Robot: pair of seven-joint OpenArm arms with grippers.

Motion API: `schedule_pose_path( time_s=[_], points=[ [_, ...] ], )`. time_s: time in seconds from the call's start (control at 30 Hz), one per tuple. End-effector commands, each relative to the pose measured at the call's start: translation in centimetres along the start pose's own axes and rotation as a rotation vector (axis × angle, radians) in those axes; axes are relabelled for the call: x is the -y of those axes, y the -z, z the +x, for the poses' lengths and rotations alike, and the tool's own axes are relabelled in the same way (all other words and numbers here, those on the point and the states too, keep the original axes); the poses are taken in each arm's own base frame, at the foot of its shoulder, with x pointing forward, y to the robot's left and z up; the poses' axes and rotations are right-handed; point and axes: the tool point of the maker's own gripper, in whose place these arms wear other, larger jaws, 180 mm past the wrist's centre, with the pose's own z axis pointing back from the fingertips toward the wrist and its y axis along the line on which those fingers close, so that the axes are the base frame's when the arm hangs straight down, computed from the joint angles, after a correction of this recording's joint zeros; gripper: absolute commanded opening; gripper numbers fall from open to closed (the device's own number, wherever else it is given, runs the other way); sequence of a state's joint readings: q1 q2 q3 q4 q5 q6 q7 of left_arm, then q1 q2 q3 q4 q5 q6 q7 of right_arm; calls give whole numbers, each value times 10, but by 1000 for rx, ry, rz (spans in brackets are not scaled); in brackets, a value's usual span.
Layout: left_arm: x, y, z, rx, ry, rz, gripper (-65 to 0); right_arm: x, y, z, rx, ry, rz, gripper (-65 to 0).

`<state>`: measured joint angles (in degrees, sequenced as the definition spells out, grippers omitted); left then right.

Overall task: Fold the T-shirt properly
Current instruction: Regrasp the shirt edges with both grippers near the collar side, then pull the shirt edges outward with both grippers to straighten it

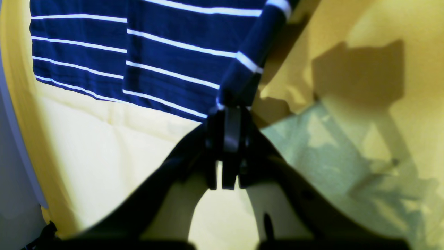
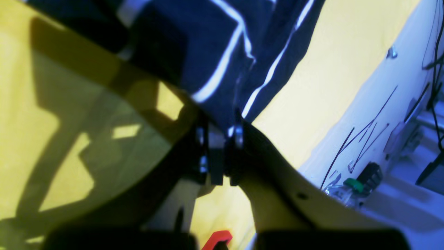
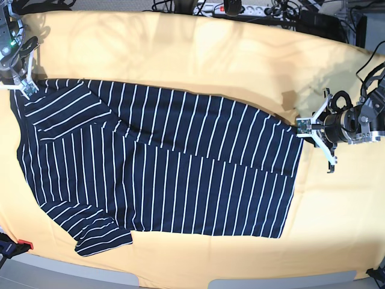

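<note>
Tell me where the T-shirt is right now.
In the base view the T-shirt lies spread across the yellow cloth, pinched at its left end by the right end effector and at its right end by the left end effector.

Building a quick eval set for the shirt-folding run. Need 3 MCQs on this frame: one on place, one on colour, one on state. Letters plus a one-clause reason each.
1. Where does the left gripper hold the T-shirt in the base view?
A. at its right-hand edge
B. at its bottom edge
C. at its middle

2. What colour is the cloth covering the table under the shirt?
A. green
B. yellow
C. white

3. How do the right gripper's jaws stand?
A. wide open above the shirt
B. shut on bare table
C. shut on the shirt's fabric

Answers:
1. A, the gripper meets the shirt's upper right corner in the base view.
2. B, yellow cloth surrounds the shirt on every side.
3. C, the right wrist view shows striped fabric pinched between closed jaws.
</note>
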<state>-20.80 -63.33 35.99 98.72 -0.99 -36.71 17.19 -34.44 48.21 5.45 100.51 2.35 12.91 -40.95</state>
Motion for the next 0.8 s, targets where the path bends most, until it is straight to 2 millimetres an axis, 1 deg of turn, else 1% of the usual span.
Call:
schedule_pose_path(
  time_s=[0.0, 0.1, 0.13, 0.17, 0.23, 0.3, 0.4, 0.5, 0.6, 0.77],
  points=[
    [-13, -11, -3, -6, 5, 33, -650, 16, -2, 1, -3, -19, -42, -650],
    [-6, -13, 0, 11, -7, -11, -650, 17, -2, -1, -13, -45, -37, -650],
    [-1, -15, -1, 9, 2, -34, -650, 18, -3, -4, -30, -53, -35, -650],
    [-1, -17, -1, 6, 7, -34, -650, 19, -3, -9, -54, -64, -32, -650],
    [0, -23, -3, 2, 6, -40, -650, 21, -4, -15, -91, -99, -19, -650],
    [2, -31, -2, 14, -8, -51, -650, 24, -7, -17, -106, -123, -6, -650],
    [7, -41, 2, 26, -9, -69, -650, 21, -11, -20, -127, -147, 49, -650],
    [20, -49, 5, 26, 9, -103, -650, 14, -19, -24, -157, -172, 108, -650],
    [41, -54, 5, 18, 20, -156, -650, 4, -28, -27, -182, -207, 164, -650],
    [69, -63, -6, -34, 60, -234, -650, -14, -41, -40, -233, -255, 233, -650]
  ],
)
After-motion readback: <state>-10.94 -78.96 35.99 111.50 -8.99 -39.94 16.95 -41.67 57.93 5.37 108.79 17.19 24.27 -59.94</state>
